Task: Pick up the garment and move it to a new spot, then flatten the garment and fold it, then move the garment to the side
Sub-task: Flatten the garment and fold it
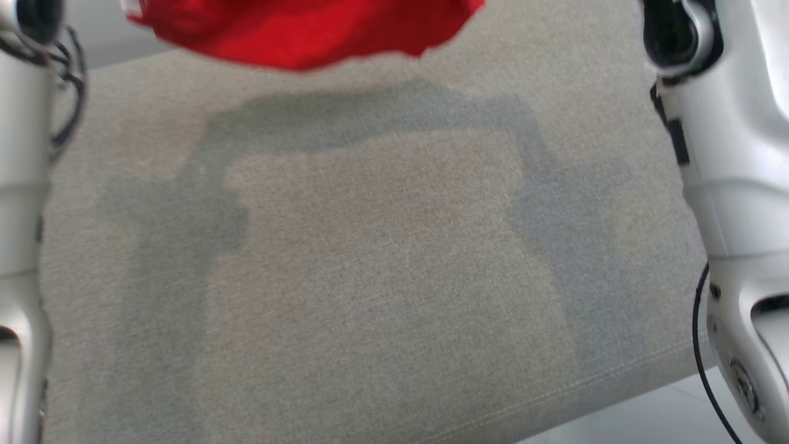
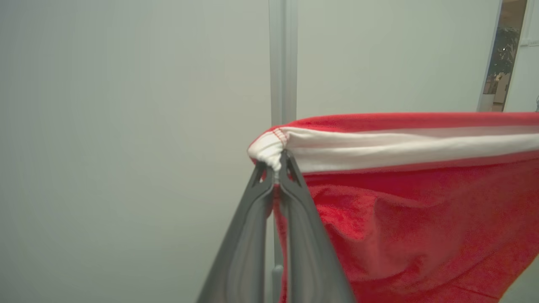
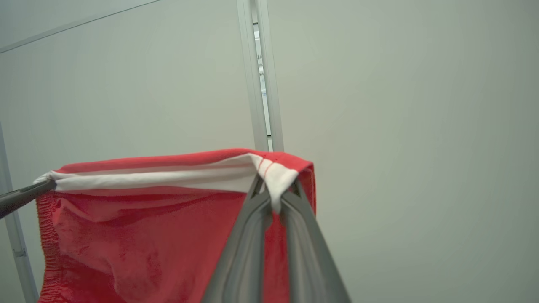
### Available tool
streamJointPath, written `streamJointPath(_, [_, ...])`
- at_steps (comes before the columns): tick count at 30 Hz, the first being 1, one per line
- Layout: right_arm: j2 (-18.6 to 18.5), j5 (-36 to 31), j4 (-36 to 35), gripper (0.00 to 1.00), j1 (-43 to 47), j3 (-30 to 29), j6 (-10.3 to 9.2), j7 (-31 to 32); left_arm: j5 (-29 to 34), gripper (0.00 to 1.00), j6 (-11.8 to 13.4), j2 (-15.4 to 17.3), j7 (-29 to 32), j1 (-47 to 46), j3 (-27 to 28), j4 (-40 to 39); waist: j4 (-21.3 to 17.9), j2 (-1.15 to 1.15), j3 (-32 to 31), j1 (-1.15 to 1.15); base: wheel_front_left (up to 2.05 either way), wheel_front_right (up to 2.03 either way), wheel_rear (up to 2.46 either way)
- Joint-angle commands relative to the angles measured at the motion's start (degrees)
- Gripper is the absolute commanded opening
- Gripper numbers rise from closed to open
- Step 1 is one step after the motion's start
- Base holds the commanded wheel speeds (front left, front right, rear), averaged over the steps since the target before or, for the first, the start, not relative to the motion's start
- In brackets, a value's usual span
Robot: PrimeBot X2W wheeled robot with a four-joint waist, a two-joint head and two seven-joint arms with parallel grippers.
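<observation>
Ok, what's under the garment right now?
A grey fabric surface with a shadow on it; the left claw and right claw hold the garment up by its white band. The surface's far part is hidden behind the garment.

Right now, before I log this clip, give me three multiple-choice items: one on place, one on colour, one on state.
1. Where is the garment? A. Flat on the cushion. B. Hanging between the two grippers. C. On the floor.
2. What colour is the band along its gripped edge? A. Blue. B. Black. C. White.
3. How is the left gripper? A. Shut on the garment. B. Wide open. C. Holding a hanger.
Key: 1 B, each wrist view shows a pinched corner, the right gripper taking the other; 2 C, white strip against red; 3 A, it is closed on the corner.
</observation>
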Motion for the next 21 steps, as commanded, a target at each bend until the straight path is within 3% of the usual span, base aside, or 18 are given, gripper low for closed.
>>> streamJointPath(1, [0.4, -1.5, 2.8, 0.0, -3.2, -0.9, -0.02, -3.1, 2.0, 0.0, 0.0, 1.3, -2.2, -3.2, -0.2, 1.9, -4.1, 0.0, 5.6, 0.0, 0.0, 0.0, 0.0])
streamJointPath(5, [2.1, -4.0, 8.8, 0.0, -8.5, -2.2, -0.06, -7.1, 5.0, 0.0, -0.8, 2.9, -9.0, -9.1, -0.9, 7.0, -4.7, 0.0, 9.2, 0.0, 0.0, 0.0, 0.0])
streamJointPath(10, [3.1, -2.8, 12.1, 0.0, -5.6, 1.7, -0.05, -7.8, 3.7, 0.0, -2.1, 2.3, -13.0, -8.6, -1.1, 13.4, -4.2, 0.0, 13.6, 0.0, 0.0, 0.0, 0.0])
streamJointPath(15, [2.7, 0.5, 9.4, 0.0, 1.9, 6.7, -0.05, -7.9, 0.8, 0.0, -3.3, 1.9, -15.8, -4.4, -1.8, 17.8, -3.4, 0.0, 17.1, 0.0, 0.0, 0.0, 0.0])
streamJointPath(21, [1.0, 4.4, 3.9, 0.0, 9.1, 9.5, -0.05, -7.9, -3.7, 0.0, -3.8, 3.0, -18.3, 0.5, -2.5, 16.8, -2.7, 0.0, 16.6, 0.0, 0.0, 0.0, 0.0])
